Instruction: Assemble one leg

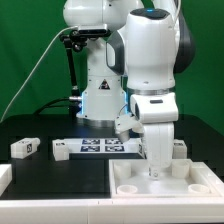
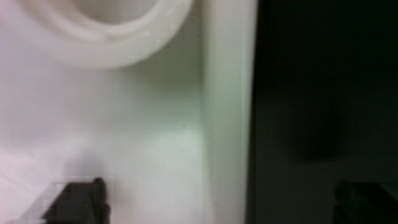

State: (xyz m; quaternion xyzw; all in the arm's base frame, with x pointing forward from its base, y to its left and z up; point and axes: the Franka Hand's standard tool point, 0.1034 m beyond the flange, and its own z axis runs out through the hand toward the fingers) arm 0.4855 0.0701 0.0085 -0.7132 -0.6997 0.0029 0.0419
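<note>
Early in the job, by the look of it. Finds the small white blocky leg with a black-and-white tag [image 1: 25, 147] lying loose on the black desk [image 1: 60, 185] at the exterior view's left, well apart from the large white square tray-shaped piece [image 1: 200, 186]. Places the gripper [image 1: 156, 168] low over that tray, fingertips [image 2: 75, 200] spread wide, apparently released with nothing clamped. Leaves fetching, seating and fastening the leg to do.
</note>
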